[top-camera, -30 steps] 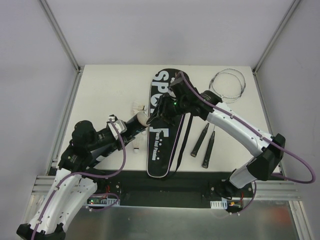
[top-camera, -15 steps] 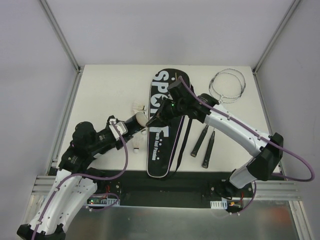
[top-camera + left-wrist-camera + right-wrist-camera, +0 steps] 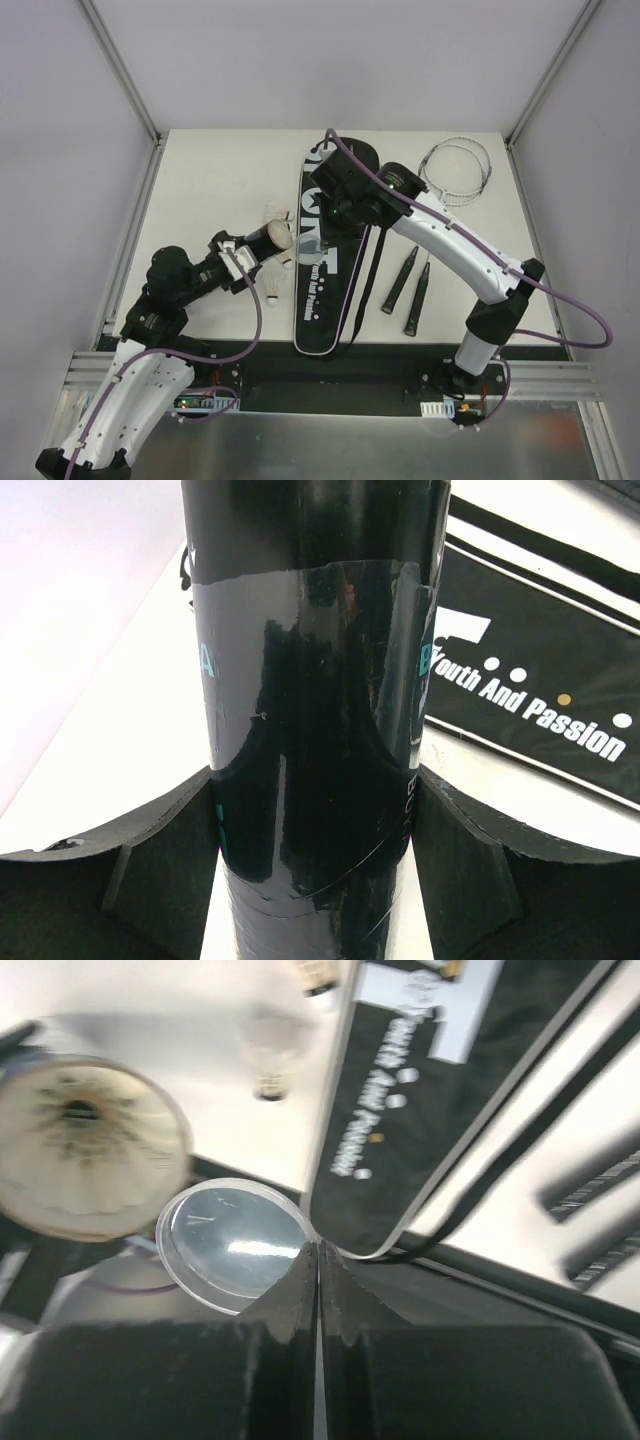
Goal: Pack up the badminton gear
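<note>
Left gripper [image 3: 315, 820] squeezes the long black tube [image 3: 315, 680] (a white shuttlecock [image 3: 85, 1145] sits in its open end), just left of the black bag [image 3: 325, 300]. Right gripper [image 3: 318, 1260] is pinched on the edge of a clear round lid [image 3: 235, 1245], near the tube's mouth. Three loose shuttlecocks lie beside the bag, two rackets [image 3: 400, 282] on its right
</note>
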You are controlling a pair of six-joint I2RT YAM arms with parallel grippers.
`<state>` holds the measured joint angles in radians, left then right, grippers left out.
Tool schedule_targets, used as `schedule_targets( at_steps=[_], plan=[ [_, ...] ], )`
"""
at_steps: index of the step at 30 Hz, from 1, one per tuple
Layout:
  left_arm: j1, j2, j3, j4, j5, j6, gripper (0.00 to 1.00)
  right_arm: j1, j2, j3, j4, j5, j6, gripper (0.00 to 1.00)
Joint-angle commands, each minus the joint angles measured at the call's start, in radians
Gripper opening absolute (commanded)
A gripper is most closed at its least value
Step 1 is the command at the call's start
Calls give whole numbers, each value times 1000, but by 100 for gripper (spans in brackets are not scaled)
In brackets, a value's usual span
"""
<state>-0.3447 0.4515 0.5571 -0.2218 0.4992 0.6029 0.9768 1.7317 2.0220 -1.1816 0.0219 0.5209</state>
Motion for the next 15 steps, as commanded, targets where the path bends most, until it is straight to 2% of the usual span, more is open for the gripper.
schedule_targets(
  at_steps=[1,4,5,8,11,13,14,15],
  plan=[
    [7,-10,1,33,-53,34,0,19,-10,17,-346,286,-186,0],
    [7,-7,4,35,-45,15,0,-9,-47,-2,-273,250,-188,0],
    [7,-5,6,35,-45,11,0,-32,-66,-31,-235,154,-182,0],
    [7,-7,9,35,-68,-20,0,-147,-178,-218,-66,20,-130,0],
    [7,-1,20,33,-99,-83,0,-286,-271,-374,-43,54,-125,0],
    [7,3,32,33,-102,-142,0,-447,-369,-501,15,30,-104,0],
    [7,10,38,32,-103,-162,0,-511,-404,-643,49,-12,-88,0],
    [7,16,50,30,-106,-182,0,-643,-438,-701,77,-14,-82,0]
  ],
)
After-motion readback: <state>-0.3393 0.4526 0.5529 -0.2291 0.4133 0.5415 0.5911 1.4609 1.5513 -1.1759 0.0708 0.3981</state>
